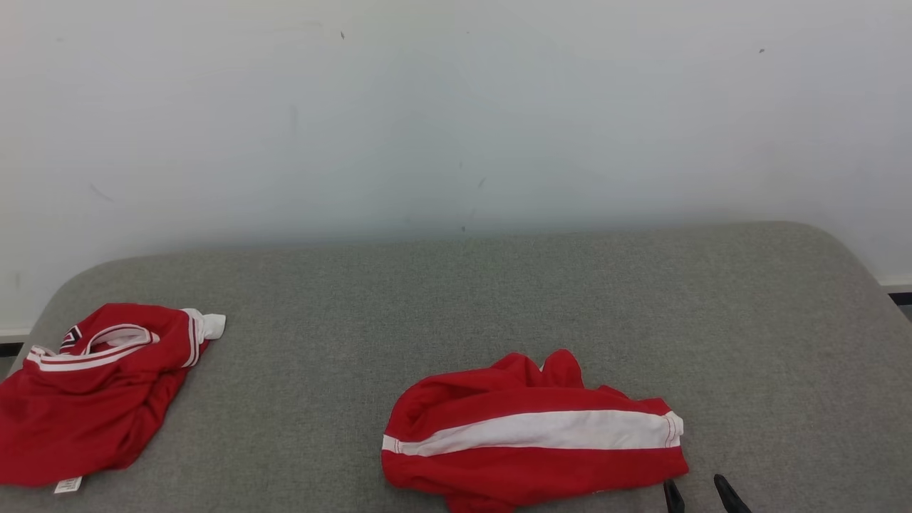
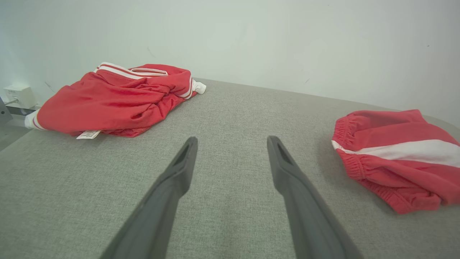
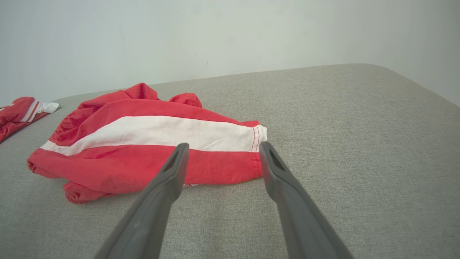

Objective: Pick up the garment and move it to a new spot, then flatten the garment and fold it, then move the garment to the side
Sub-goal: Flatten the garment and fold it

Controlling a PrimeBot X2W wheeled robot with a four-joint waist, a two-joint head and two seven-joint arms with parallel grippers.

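Head view: the striped garment (image 1: 534,431), red with a white band, lies crumpled at 6 o'clock on the grey padded surface (image 1: 499,299). The tips of the right pincer (image 1: 697,490) peek in at 5 o'clock, just beside its hemmed end and apart from it. A second red garment (image 1: 100,388) is bunched at 8 o'clock, well apart. I take the striped one as the target, since the right arm is aimed at it. The plain wall (image 1: 456,107) rises behind.

Left wrist view: the left pincer (image 2: 231,142) is spread wide, holds nothing and hangs over bare cloth between the two garments. The second garment is at 10 o'clock, with its label (image 2: 88,134) poking out. A white box (image 2: 14,95) sits at 9 o'clock beyond the edge, and the striped garment is at 3 o'clock.

Right wrist view: the right pincer (image 3: 222,146) is also wide apart and empty, with its tips over the near hem of the striped garment, whose folds hump up toward 11 o'clock.

Risks, as I judge them: closing on the hem may catch a single layer, so the garment would trail or unroll unevenly. The padded cover could get pinched along with it, and the slick fabric may slip out. Nothing blocks the approach, and the open ground from 1 to 3 o'clock suits a new spot.
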